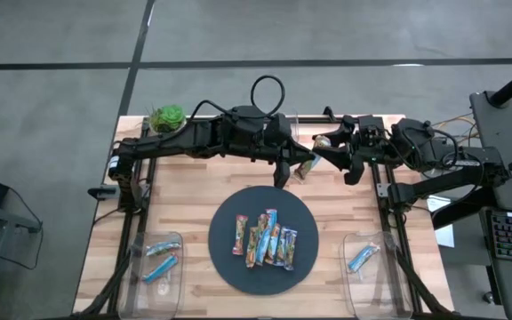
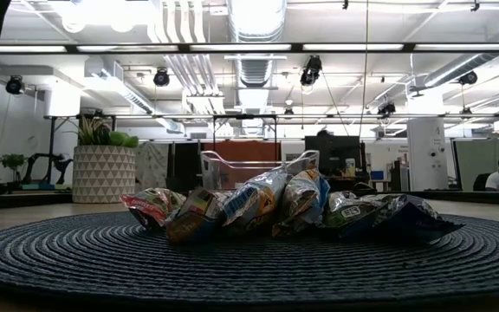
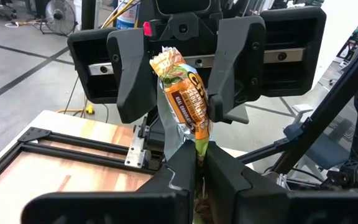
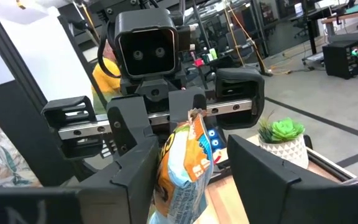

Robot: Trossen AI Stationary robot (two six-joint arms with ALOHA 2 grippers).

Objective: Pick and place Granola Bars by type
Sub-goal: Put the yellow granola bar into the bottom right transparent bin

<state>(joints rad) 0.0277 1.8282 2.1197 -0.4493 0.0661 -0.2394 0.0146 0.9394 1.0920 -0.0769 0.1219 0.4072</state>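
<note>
High above the table's far middle, my left gripper (image 1: 293, 167) is shut on one granola bar (image 3: 182, 93) in an orange, brown and green wrapper. My right gripper (image 4: 191, 168) faces it from the table's right, open, with one finger on each side of the bar's free end (image 4: 188, 158). Several more granola bars (image 1: 263, 238) lie flat in a row on the dark round mat (image 1: 229, 267). Two blue bars (image 1: 160, 260) lie in the near left clear bin and one blue bar (image 1: 363, 258) in the near right bin. My left gripper pinches the bar around its middle between its two fingers, coming about level from the table's left. The bar sticks out beyond the fingertips toward the right gripper, lifted clear of the table. I cannot tell whether my right gripper's fingers (image 3: 229, 74) touch the wrapper.
A third clear bin (image 2: 249, 169) stands at the far side behind the mat. A potted plant (image 1: 167, 117) sits at the far left corner. Bare wood (image 1: 185, 191) shows between the mat and the arms.
</note>
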